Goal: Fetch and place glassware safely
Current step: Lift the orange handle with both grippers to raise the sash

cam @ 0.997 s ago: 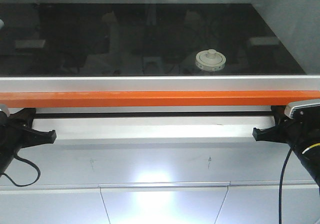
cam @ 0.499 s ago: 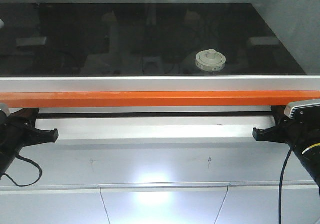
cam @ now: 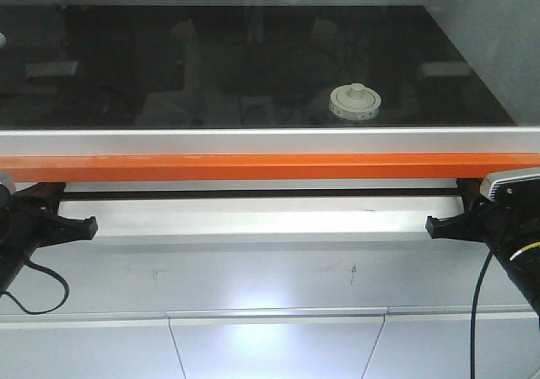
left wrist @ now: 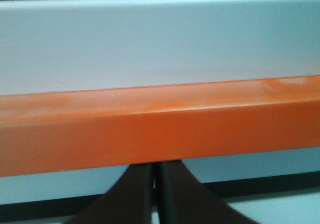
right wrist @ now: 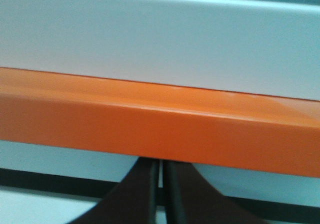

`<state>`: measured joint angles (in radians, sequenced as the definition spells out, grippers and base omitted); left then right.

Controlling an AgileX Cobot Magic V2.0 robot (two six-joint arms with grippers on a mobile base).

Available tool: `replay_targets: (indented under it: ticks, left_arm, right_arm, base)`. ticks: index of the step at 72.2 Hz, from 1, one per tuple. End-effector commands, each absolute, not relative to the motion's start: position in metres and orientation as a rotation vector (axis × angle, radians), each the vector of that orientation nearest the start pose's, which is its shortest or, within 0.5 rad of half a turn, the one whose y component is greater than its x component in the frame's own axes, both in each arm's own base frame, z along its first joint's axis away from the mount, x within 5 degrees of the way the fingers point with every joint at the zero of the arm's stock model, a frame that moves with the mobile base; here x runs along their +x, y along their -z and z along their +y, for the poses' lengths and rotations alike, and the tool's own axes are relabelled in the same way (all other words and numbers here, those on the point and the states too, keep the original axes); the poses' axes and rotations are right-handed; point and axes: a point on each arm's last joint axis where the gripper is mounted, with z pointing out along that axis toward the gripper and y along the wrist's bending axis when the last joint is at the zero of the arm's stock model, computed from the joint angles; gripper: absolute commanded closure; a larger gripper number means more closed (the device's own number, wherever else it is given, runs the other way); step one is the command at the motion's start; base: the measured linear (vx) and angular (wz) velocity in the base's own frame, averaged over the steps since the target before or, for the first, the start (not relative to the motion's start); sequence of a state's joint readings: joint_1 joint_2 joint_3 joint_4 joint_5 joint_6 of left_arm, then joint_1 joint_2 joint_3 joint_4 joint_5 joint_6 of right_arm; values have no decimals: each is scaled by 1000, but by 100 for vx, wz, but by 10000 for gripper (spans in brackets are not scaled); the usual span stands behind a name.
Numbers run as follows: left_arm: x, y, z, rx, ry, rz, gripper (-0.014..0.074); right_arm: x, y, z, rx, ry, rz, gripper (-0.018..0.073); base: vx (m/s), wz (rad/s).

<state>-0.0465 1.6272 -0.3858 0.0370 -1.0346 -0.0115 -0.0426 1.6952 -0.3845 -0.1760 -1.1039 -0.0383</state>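
Observation:
The glassware, a squat clear jar under a cream-white knobbed lid, stands on the glossy black tabletop, right of centre and near its front edge. Both grippers hang well below and in front of it, under the orange bar. My left gripper is at the far left, shut and holding nothing. My right gripper is at the far right, also shut and empty. In the wrist views each pair of black fingers, left and right, points at the orange bar; the jar is out of view there.
A silver rail and the orange bar run across the table's front edge, between the grippers and the jar. A grey wall borders the tabletop on the right. A black cable loops below the left arm.
The left gripper has shifted slightly up and to the right. The right gripper and the jar have not moved.

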Motion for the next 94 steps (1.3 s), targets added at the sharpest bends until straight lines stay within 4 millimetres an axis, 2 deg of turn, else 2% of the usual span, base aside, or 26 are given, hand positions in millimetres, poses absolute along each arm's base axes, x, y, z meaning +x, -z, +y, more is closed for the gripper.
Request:
replay_targets:
  ticks: [1, 32, 79, 94]
  left_arm:
    - [270, -226, -12, 8, 52, 1322, 598]
    - [263, -241, -12, 17, 57, 1277, 598]
    - [244, -278, -11, 15, 59, 1167, 598]
    - [241, -298, -11, 15, 59, 1132, 598]
  right_arm:
    - [274, -196, 5, -181, -32, 1388, 559]
    - [266, -222, 5, -176, -26, 1300, 559]
    - [250, -258, 6, -169, -23, 1194, 559]
    - [253, -281, 7, -185, -26, 1137, 559]
  base:
    - [0, 0]
    - [0, 0]
    - [0, 0]
    - [0, 0]
